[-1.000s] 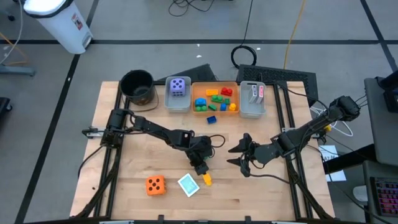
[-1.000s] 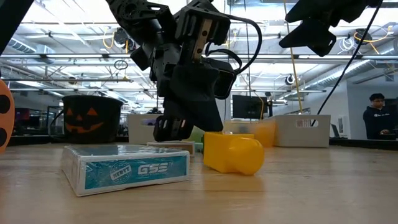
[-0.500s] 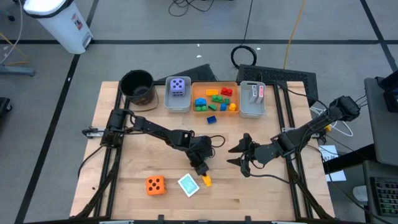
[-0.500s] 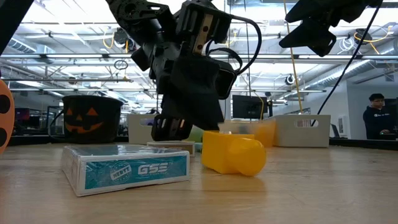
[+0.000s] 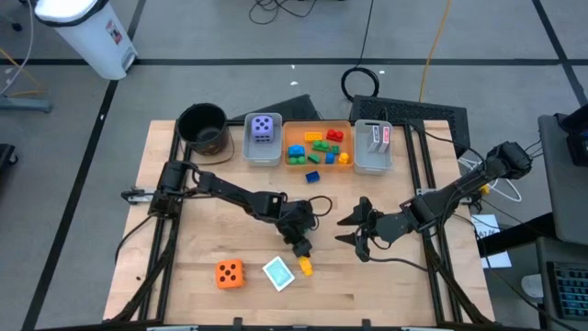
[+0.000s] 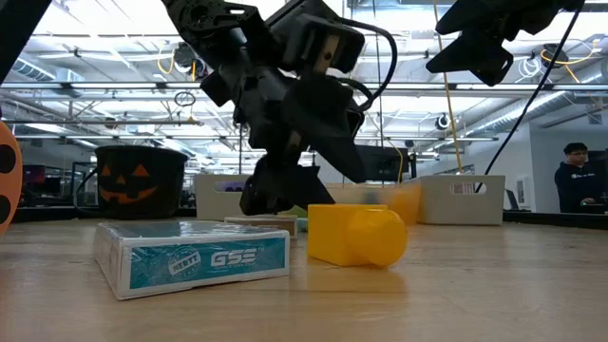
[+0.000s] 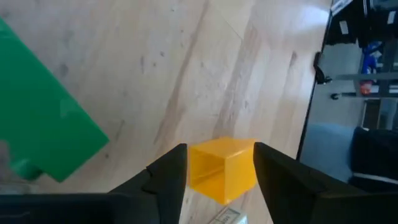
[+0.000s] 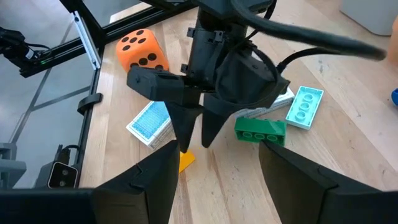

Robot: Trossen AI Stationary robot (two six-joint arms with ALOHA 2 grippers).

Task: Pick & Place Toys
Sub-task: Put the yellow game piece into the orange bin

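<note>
One brick in play: the yellow brick (image 7: 222, 169) lies on the bare wood near the table's front edge, just beside the teal card pack (image 5: 278, 273).
Left gripper: the left gripper (image 7: 217, 163) hangs over that brick with its jaws parted, a dark finger on either side of it; nothing is clamped, and whether the fingers touch the brick I cannot tell.
Other loose toys: an orange die (image 5: 229, 273) sits further along the front edge; a green brick (image 8: 260, 129) and a pale teal brick (image 8: 304, 106) lie close behind the left gripper.
Right gripper: the right gripper (image 5: 356, 227) waits above mid-table, well apart from the toys, fingers spread and empty.
Bins: at the back, a grey bin (image 5: 248, 152) holds a purple die (image 5: 264, 127), the orange bin (image 5: 317, 166) holds mixed bricks, and a second grey bin (image 5: 371, 167) holds cards.
Step in hand: judging by the straddle, the pick of the yellow brick, with the squeeze not yet made.
Next move: likely settle the fingers squarely on two flat faces, close, lift clear of the card pack, then carry it to the orange bin.
</note>
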